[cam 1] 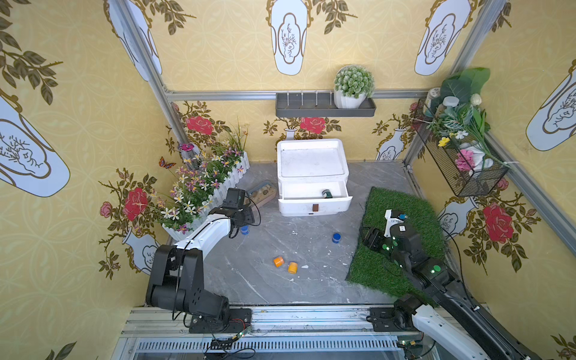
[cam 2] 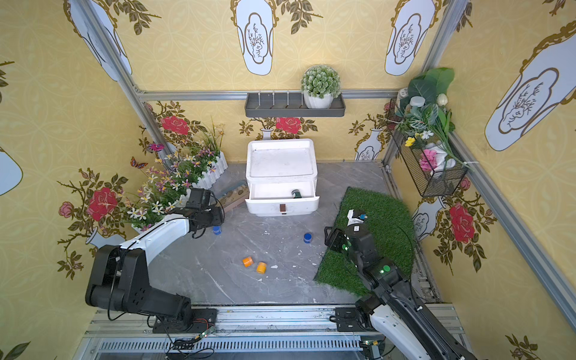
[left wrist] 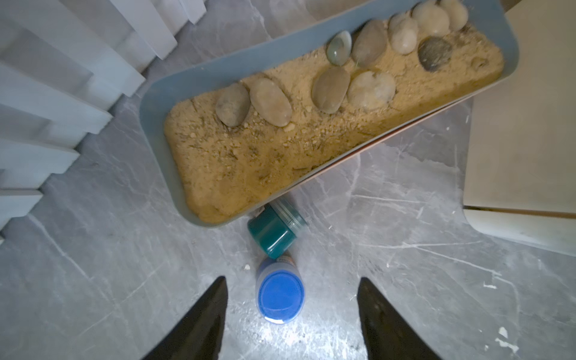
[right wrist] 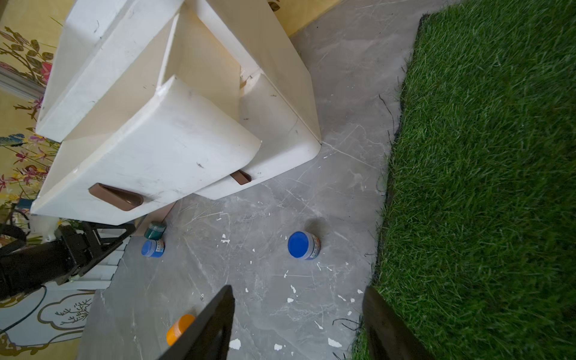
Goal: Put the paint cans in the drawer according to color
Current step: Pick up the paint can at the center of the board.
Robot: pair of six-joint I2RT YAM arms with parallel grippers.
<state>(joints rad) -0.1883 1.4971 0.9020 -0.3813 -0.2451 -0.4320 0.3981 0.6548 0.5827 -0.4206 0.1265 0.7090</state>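
Bottom edge of both top views: aluminium rail (cam 1: pixel 280 314) bearing both arm bases. Floor: grey marble-effect surface (cam 1: pixel 265 290), scratched and flecked with white chips. Lower centre: orange can (cam 1: pixel 278 261) and second orange can (cam 1: pixel 292 267), near each other but apart. Right of centre: artificial grass mat (cam 1: pixel 414 202). The right gripper (right wrist: pixel 298 288) is over the mat's left edge, fingers spread, nothing between them. Just left of the mat: blue can (cam 1: pixel 336 237), upright on bare floor. Left of centre: second blue can (left wrist: pixel 280 294), upright below the spread fingers of the left gripper (left wrist: pixel 291 278), not gripped. Just beyond it: dark green can (left wrist: pixel 274 229), on its side against the end of a sand tray (left wrist: pixel 152 131) holding pebbles. Centre: white drawer unit (cam 1: pixel 311 162); its upper drawer (cam 1: pixel 296 190) stands open, with the second dark green can (cam 1: pixel 326 194) at the right end. Centre left: picket planter (cam 1: pixel 230 182) of artificial flowers. Back wall: grey wall shelf (cam 1: pixel 324 110) with a potted plant (cam 1: pixel 353 82). Upper right: wire basket (cam 1: pixel 461 168) of foliage. Walls: yellow wallpaper (cam 1: pixel 218 46) with roses and vases.
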